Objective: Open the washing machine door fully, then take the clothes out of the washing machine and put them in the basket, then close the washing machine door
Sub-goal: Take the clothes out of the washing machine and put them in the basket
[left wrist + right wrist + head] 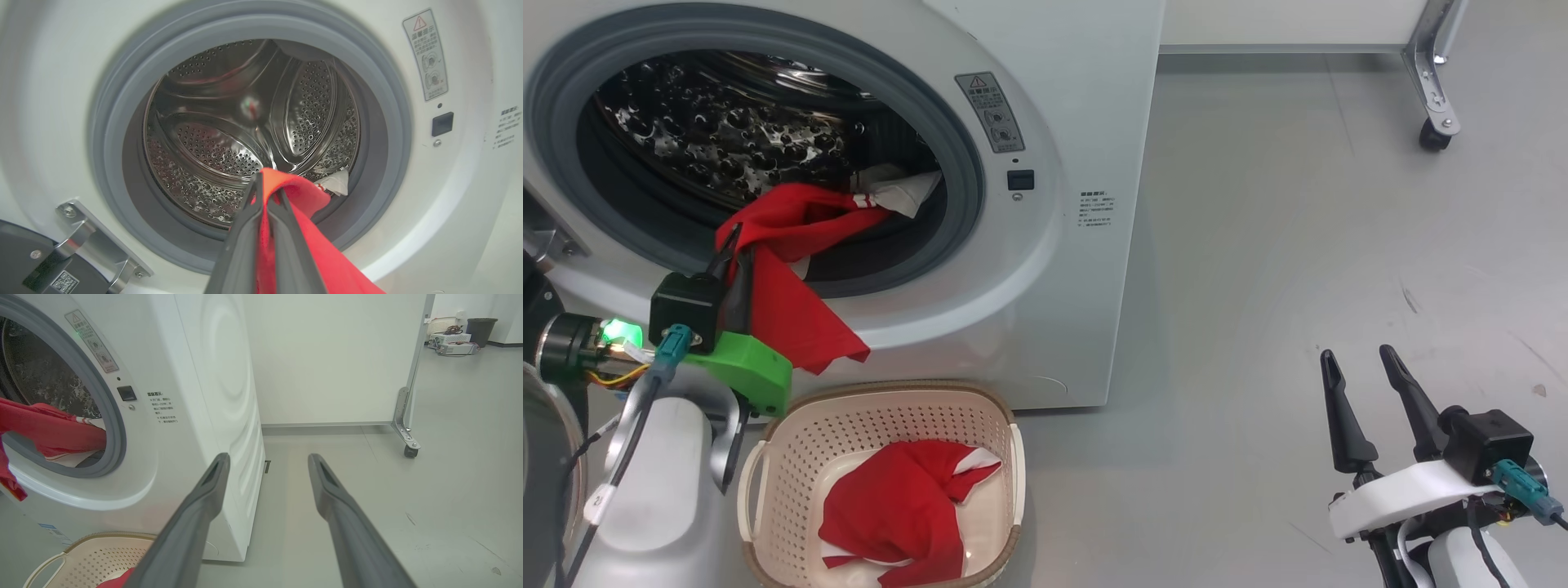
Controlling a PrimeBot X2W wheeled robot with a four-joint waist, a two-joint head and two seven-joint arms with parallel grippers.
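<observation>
left gripper [265,192] clamped on the red garment [792,310] at the drum mouth. cloth runs from inside the washing machine [1054,269] over the grey seal [964,196] and hangs down. basket [890,396] sits just below the jaws, slightly right, one red piece in it. right gripper [1356,355] spread wide, empty, well off to the right, so I'd say left arm does the drop

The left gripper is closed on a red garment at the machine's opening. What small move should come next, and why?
Probably draw the left gripper back and down toward the basket. It is shut on the red garment, whose far end lies in the drum, draped over the grey ring. The basket stands just below that ring, with one red piece already inside.
</observation>
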